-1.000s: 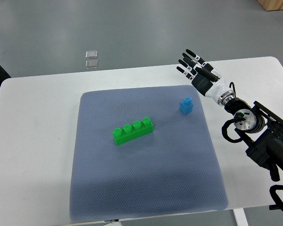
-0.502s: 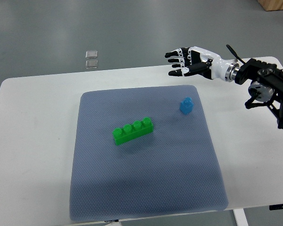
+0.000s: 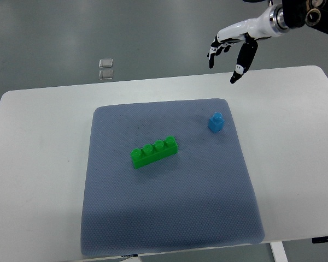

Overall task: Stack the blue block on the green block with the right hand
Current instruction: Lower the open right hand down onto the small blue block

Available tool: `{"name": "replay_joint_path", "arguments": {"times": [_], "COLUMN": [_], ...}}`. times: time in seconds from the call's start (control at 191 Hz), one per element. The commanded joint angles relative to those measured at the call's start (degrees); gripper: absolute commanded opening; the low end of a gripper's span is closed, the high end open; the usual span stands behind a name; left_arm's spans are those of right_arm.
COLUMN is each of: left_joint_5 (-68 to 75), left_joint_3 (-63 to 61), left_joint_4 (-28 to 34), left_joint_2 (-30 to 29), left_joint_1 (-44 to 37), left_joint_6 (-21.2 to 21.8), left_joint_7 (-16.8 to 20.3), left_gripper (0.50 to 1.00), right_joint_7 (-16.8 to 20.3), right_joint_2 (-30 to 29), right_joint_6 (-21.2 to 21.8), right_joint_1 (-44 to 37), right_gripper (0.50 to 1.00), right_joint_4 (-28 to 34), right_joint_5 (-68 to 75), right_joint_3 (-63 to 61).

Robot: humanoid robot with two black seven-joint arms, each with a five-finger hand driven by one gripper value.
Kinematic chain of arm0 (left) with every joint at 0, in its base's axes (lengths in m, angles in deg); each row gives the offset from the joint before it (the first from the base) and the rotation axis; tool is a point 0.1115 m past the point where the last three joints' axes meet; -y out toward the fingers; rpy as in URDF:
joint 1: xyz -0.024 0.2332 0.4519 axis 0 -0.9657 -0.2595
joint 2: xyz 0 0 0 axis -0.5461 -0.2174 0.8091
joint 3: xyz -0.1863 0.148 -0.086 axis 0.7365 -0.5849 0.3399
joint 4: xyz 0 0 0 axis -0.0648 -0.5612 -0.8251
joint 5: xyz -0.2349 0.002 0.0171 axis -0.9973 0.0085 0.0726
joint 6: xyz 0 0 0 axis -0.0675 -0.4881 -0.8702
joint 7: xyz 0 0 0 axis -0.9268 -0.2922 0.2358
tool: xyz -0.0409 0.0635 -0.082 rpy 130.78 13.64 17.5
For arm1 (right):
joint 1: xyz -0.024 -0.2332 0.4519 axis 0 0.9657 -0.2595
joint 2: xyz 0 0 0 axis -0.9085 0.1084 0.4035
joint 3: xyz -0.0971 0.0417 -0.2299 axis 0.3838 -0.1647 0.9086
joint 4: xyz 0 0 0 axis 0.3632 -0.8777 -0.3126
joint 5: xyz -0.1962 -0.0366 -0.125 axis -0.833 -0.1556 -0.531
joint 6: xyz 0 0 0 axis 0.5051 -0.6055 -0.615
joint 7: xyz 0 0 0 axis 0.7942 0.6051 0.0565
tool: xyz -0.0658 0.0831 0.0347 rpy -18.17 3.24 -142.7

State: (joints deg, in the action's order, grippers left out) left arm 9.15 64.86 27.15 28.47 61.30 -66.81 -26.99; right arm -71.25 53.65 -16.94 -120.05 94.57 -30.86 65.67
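The right hand [image 3: 232, 46] is seen high at the upper right of the top view, its fingers [image 3: 239, 68] spread and pointing downward, with nothing held. The blue block [image 3: 216, 121] is found on the grey-blue mat [image 3: 169, 218] near the mat's far right corner, upright with a single stud on top; it lies below and slightly to the left of the hand in the picture, that is, nearer the robot, and well apart from the fingertips. The green block [image 3: 154, 152], a four-stud brick, is placed toward the middle of the mat, its long axis running left to right with the right end tilted slightly away from the robot; it lies to the left of the blue block, apart from it. The grasp is judged not yet begun: the hand must be lowered toward the blue block first. The left hand is not seen. Two small clear squares [image 3: 105, 68] are seen beyond the white surface [image 3: 38, 164]. No legible writing or brand is visible anywhere.
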Motion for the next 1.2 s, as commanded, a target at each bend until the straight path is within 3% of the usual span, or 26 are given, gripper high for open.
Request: {"name": "replay_joint_path", "arguments": {"times": [0.0,0.105,0.392,0.811,1.193], "left_joint_5": [0.0,0.0,-0.09,-0.09,0.0], "left_joint_3": [0.0,0.0,0.0,-0.08,-0.08], "left_joint_4": [0.0,0.0,0.0,0.09,0.44], "left_joint_2": [0.0,0.0,0.0,0.0,0.0], "left_joint_1": [0.0,0.0,0.0,0.0,-0.09], "left_joint_6": [0.0,0.0,0.0,0.0,0.0], "left_joint_7": [-0.01,-0.01,-0.01,-0.01,-0.01], "left_gripper": [1.0,1.0,1.0,1.0,1.0], "right_joint_7": [2.85,4.96,5.14,3.12,2.94], "right_joint_2": [1.78,1.95,0.81,-4.73,-7.89], "right_joint_6": [0.15,0.15,0.15,-13.93,-15.87], "right_joint_1": [-4.14,-5.02,0.78,13.44,19.85], "right_gripper": [0.926,0.926,0.926,0.913,0.909], "right_joint_4": [2.23,2.58,2.06,-2.25,-4.36], "right_joint_5": [0.73,1.96,1.17,-4.99,-5.16], "right_joint_3": [0.37,0.37,0.37,-0.24,-3.93]}}
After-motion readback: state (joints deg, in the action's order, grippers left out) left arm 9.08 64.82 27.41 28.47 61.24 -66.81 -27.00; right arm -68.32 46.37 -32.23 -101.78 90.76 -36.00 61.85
